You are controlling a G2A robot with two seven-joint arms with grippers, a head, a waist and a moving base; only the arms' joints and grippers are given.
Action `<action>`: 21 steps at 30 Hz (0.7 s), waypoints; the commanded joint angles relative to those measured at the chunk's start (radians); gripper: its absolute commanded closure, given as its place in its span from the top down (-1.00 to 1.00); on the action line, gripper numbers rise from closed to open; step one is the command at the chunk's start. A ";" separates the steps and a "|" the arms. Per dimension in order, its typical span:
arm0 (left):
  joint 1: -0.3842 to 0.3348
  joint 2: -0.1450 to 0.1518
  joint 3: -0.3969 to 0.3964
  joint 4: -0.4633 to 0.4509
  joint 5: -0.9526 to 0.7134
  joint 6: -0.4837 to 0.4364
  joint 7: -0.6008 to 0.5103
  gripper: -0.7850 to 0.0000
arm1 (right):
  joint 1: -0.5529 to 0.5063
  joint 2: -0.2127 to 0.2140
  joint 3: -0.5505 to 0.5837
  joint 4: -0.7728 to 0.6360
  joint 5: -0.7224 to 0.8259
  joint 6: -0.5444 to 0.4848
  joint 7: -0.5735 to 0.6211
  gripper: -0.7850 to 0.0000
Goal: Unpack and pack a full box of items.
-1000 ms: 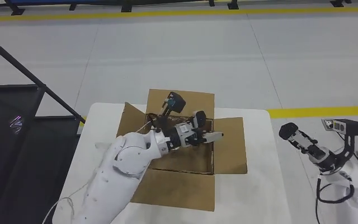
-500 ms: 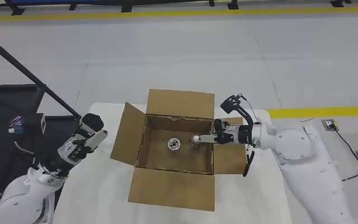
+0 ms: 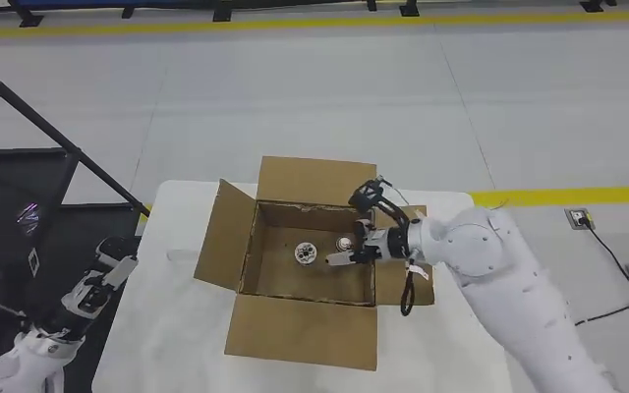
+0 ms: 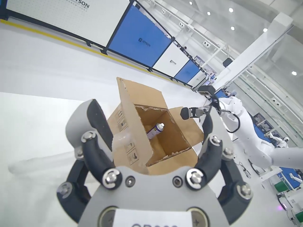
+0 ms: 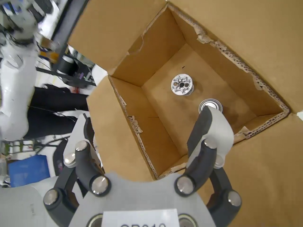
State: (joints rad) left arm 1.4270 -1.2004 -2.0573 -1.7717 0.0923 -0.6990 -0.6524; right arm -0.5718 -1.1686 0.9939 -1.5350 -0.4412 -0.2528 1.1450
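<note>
Spread wide and empty, my right end effector [image 5: 146, 121] hung over the upright spray can [image 5: 211, 103], far nearer than my left end effector [image 4: 151, 116].

A flap of the box [image 4: 132, 119] hides the lower part of the spray can [image 4: 153, 131].

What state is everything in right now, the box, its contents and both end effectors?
Cardboard box: open, all flaps folded out.
Spray can: inside the box, not gripped.
Metal spool: on the box floor, untouched.
Right end effector: open, empty, over the box.
Left end effector: open, empty, away from the box.
</note>
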 commanded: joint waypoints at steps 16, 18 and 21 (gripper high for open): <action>-0.001 0.000 0.001 0.002 0.004 0.003 0.003 1.00 | 0.289 -0.199 -0.470 0.411 -0.393 0.191 -0.031 1.00; -0.001 0.000 0.001 0.002 0.004 0.003 0.003 1.00 | 0.305 -0.222 -0.491 0.465 -0.382 0.191 -0.040 1.00; -0.001 0.000 0.001 0.002 0.004 0.003 0.003 1.00 | 0.324 -0.252 -0.515 0.540 -0.380 0.193 -0.051 1.00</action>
State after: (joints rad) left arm 1.4261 -1.2004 -2.0564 -1.7694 0.0959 -0.6964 -0.6493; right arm -0.2544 -1.4096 0.4871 -1.0259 -0.8209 -0.0608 1.0980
